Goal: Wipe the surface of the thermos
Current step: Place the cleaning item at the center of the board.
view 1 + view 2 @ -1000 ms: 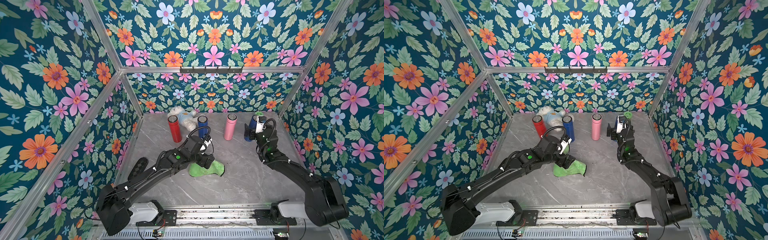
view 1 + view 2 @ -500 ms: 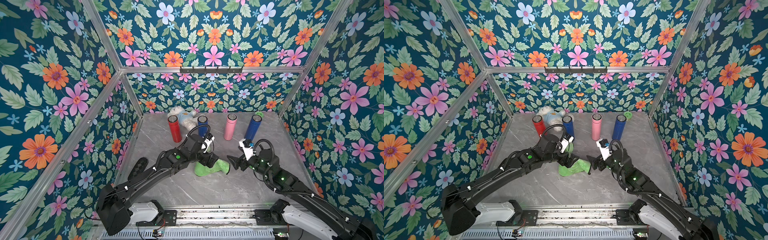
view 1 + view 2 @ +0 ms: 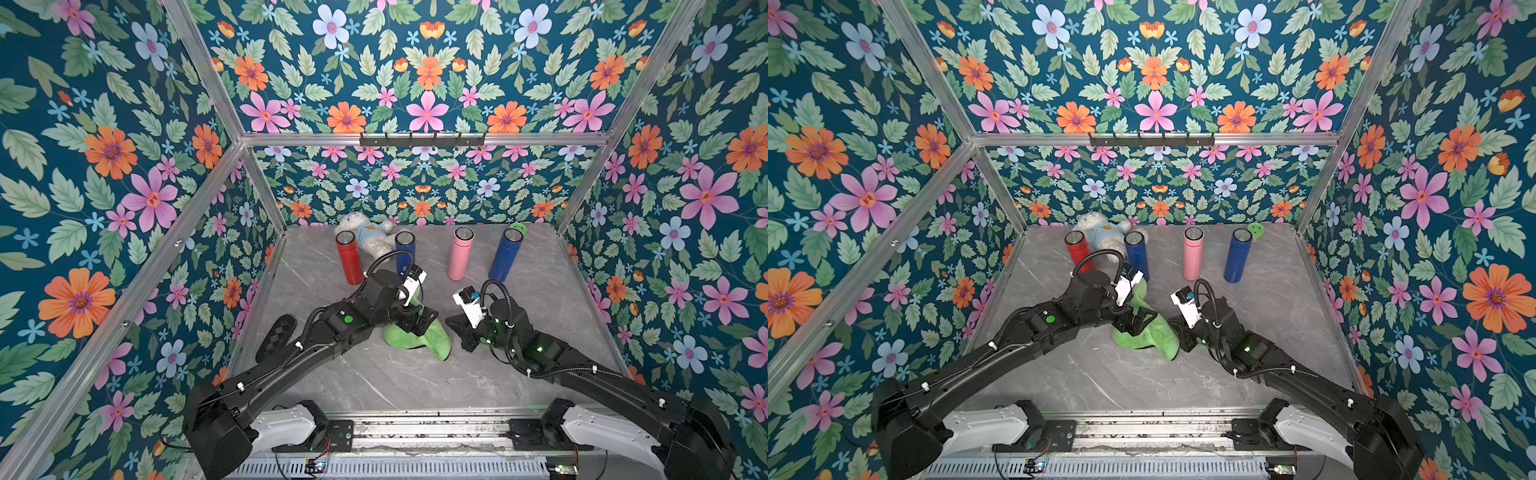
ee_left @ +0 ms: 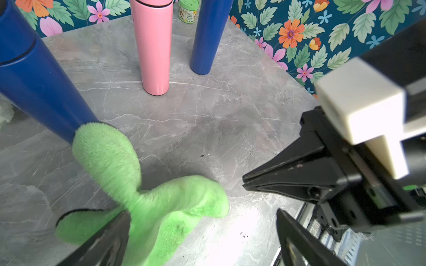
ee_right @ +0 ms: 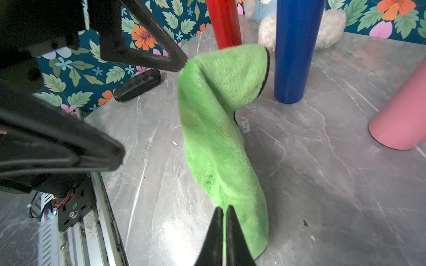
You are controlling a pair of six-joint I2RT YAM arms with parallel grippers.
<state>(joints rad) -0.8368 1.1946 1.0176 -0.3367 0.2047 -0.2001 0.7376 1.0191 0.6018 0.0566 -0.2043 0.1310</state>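
The right tool has left the blue thermos, which stands upright at the back of the table, and has clenched beside the green cloth, apparently empty. The left tool straddles the cloth, released. Wiping hasn't begun.

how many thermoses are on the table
4, upright in a back row: red thermos, dark blue thermos behind the left arm, pink thermos, second blue thermos. None seems hidden.
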